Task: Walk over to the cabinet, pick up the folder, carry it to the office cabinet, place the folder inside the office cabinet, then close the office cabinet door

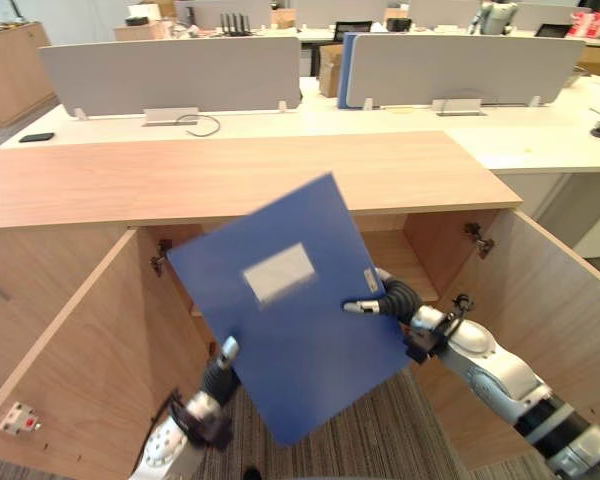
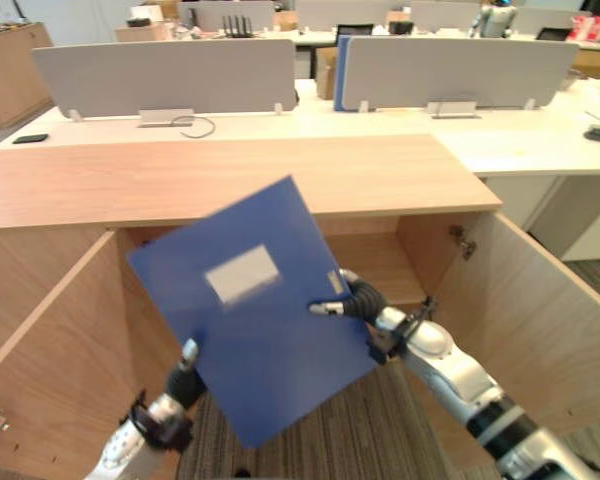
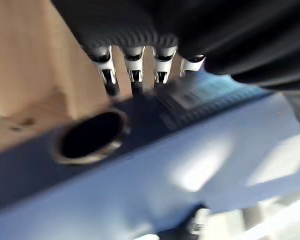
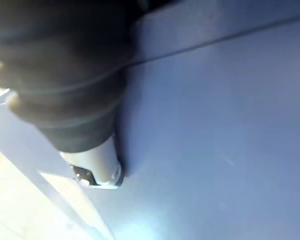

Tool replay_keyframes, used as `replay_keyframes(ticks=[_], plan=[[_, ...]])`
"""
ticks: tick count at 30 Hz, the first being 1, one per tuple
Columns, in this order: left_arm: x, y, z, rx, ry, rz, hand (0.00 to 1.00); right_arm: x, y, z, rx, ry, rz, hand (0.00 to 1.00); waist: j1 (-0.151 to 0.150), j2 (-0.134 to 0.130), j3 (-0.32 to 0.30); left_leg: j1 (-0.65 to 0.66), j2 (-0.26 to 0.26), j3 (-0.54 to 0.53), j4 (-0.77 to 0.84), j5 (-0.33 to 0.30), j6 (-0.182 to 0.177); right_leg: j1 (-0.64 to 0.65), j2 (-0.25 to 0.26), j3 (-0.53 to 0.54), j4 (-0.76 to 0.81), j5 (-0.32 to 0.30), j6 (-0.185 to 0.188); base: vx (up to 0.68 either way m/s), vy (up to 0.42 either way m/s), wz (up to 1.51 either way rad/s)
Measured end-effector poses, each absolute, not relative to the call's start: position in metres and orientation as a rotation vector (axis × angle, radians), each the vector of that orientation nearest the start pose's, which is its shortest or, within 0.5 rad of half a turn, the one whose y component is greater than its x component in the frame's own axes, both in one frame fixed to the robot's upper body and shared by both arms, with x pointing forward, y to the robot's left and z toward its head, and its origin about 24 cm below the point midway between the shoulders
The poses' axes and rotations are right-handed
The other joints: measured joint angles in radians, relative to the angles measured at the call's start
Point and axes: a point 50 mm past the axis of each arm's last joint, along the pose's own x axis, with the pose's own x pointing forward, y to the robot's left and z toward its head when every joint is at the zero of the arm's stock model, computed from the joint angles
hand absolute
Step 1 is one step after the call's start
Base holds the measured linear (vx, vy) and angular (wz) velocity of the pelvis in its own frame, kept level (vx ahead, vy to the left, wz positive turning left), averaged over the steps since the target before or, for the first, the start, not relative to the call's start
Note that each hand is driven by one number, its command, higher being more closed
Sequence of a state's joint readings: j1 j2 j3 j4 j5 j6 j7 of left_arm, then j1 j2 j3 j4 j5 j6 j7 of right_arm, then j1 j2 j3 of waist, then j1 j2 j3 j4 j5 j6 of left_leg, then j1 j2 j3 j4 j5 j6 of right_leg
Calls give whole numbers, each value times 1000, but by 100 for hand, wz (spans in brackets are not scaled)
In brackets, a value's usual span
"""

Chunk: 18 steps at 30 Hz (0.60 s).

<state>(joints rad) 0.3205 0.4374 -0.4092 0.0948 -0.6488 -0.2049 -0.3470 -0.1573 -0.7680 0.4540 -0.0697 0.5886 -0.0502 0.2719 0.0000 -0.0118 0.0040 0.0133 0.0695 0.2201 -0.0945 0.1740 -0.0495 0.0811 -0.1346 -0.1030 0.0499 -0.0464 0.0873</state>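
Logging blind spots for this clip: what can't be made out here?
- Cabinet inside: the folder, held by right hand, covers most of it in both eye views.
- Folder's white label: blurred, unreadable.
- Spine sticker, left wrist view: blurred.
- Right door: cut off by the eye views' right edge.
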Motion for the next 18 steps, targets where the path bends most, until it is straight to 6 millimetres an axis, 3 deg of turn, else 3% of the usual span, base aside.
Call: replay_keyframes(ticks=[2,4,5,8,14,18], plan=[[130,164,-74,-295,531,-423,0,252,-179,91,-292,-53,621,100,-12,1,-1,1,6,15,0,-4,-5,-11,7,18,0,1,-3,2,-2,-23],[115,173,-98,-293,650,-320,0,254,-188,110,-357,-170,532,100,-17,1,-1,1,12,29,0,-6,-8,-18,13,31,-2,3,-6,18,-4,-23],[107,177,-108,-273,704,-268,0,255,-194,119,-436,-243,458,100,-18,1,-2,1,14,31,1,-9,-10,-19,16,34,-4,5,-5,25,-6,-13],[93,188,-123,-266,780,-157,0,255,-201,120,-548,-271,369,100,-19,1,-8,1,14,31,1,-15,-10,-18,17,34,-6,7,-7,27,2,-2],[41,216,-149,-216,999,105,0,246,-207,76,-812,-108,348,100,-6,-1,-10,1,8,26,6,-22,-8,-12,13,29,-22,7,-7,52,7,0],[18,220,-154,-176,1087,147,0,241,-212,48,-929,10,374,100,2,-1,-9,1,3,9,6,-26,-9,-3,10,21,-32,7,-7,34,13,6]])
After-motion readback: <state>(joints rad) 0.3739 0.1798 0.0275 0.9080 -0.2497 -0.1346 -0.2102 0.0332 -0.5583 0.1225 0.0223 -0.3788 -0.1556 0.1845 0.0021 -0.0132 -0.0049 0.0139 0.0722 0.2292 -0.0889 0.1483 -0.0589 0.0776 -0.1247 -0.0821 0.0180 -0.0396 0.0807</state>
